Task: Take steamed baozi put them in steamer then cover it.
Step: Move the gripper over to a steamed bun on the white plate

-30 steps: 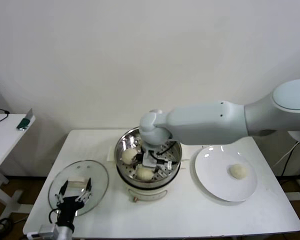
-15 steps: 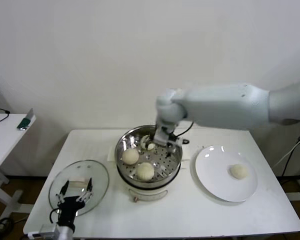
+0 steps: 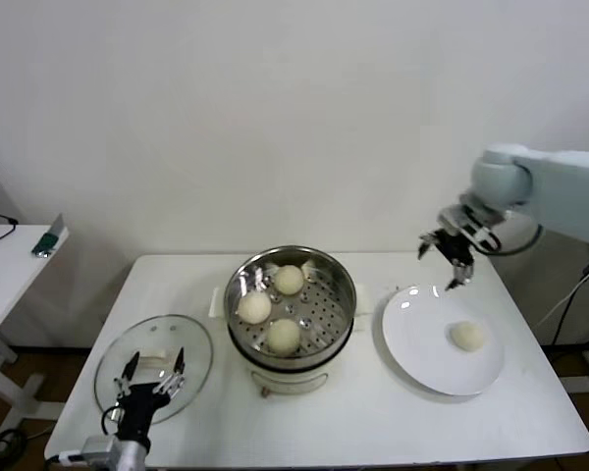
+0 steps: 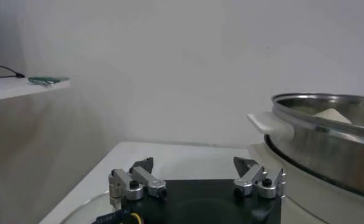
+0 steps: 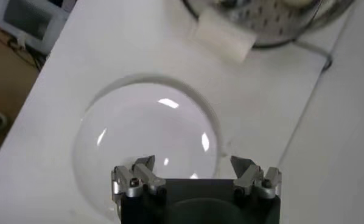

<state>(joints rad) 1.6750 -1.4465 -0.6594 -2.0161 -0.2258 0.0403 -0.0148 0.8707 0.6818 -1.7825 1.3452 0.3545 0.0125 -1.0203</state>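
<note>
Three cream-white baozi (image 3: 284, 336) lie in the shiny steamer (image 3: 339, 270) at the table's middle. A fourth baozi (image 3: 466, 336) lies on the white plate (image 3: 412, 343) to the right. My right gripper (image 3: 450, 257) is open and empty, in the air above the plate's far edge; in its wrist view the gripper (image 5: 194, 164) hangs over the plate (image 5: 145, 140). The glass cover (image 3: 188, 343) lies flat on the table at the left. My left gripper (image 3: 152, 375) is open and parked at the cover's near edge. In the left wrist view the left gripper (image 4: 194, 164) faces the wall, with the steamer (image 4: 316, 137) off to the right.
The steamer stands on a white cooker base with a side handle (image 5: 221, 33). A small white side table (image 3: 10, 265) with a green object stands far left. Bare tabletop lies in front of the cooker and plate.
My right gripper has left the steamer, where it set down a third baozi, and swung right and up to above the plate's far edge. The left arm has not moved.
</note>
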